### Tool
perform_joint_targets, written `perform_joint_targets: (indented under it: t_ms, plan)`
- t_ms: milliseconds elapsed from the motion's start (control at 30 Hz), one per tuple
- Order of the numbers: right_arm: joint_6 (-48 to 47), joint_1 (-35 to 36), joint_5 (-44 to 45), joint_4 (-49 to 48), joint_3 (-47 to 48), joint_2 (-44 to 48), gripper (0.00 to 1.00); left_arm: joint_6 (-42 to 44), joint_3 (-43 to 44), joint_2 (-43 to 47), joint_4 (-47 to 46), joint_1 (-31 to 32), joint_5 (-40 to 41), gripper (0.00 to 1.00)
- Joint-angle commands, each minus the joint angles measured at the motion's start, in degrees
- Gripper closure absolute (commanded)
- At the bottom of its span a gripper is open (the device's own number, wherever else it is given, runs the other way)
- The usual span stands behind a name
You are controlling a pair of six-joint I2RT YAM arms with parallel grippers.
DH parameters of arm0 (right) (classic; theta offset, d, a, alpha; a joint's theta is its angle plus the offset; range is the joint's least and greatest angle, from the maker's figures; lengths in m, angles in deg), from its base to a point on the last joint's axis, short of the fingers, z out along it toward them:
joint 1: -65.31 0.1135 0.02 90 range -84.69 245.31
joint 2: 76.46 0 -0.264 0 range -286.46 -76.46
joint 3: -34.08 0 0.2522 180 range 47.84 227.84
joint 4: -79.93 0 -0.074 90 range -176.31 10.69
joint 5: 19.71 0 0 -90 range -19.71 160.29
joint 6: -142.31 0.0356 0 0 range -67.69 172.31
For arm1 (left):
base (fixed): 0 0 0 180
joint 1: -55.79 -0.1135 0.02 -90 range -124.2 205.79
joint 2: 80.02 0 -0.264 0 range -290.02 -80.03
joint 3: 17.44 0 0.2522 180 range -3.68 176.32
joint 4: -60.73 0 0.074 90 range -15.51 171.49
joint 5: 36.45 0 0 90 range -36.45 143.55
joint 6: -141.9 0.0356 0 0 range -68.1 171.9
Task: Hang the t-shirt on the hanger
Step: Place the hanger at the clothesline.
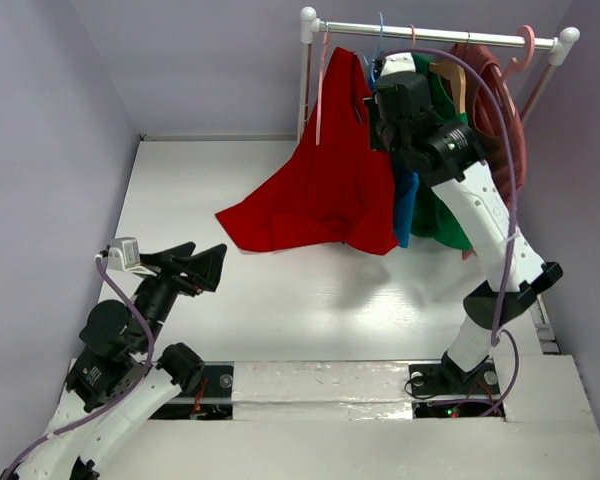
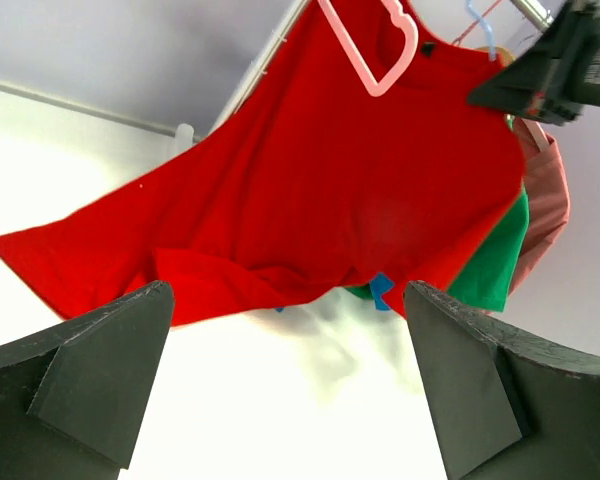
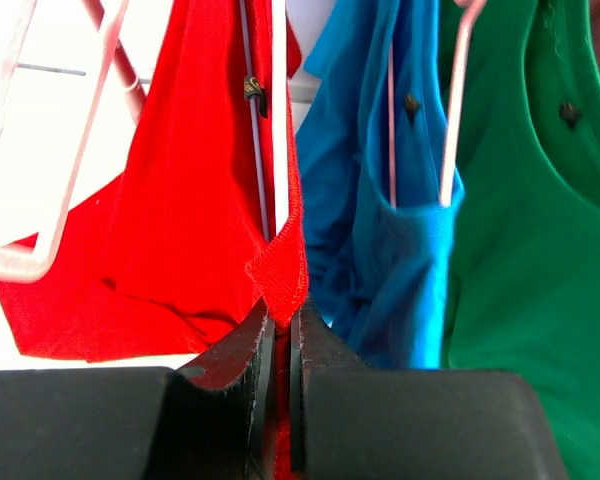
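Observation:
The bright red t-shirt hangs near the rack's left end, and its lower part hangs spread out above the white table. My right gripper is up at the rack and shut on the shirt's red collar edge, as the right wrist view shows. The light-blue hanger's hook shows on the rail just above that gripper; the rest of the hanger is mostly hidden by fabric. My left gripper is open and empty high over the table, facing the shirt from the front left.
The white rack stands at the back right with a pink hanger in front of the red shirt. A blue shirt, a green shirt and a dark maroon shirt hang to the right. Walls close in both sides.

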Motion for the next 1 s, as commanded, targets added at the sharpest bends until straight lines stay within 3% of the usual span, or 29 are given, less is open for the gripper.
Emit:
perform_joint_targets:
  t_ms: [0,200,667,967]
  plan:
    - [-3.15,-0.81,0.29,-5.15,4.42,-2.79,1.00,1.23,0.01,1.97,-1.96,-0.17,1.24,0.01]
    - [-5.00,-3.44,0.55,-6.38,9.61,-7.27,1.00,1.40,-0.17,2.85,-1.52,-0.17,0.98,0.01]
    - [-5.26,-5.11,-1.38,-14.03,4.69,-8.06,1.00,1.93,-0.78,0.57,-2.57,-3.77,-3.41,0.01]
    - [-3.95,-5.64,-3.75,-19.48,-6.46,-4.47,1.00,1.93,-0.96,-0.93,-2.92,-4.92,-4.65,0.01]
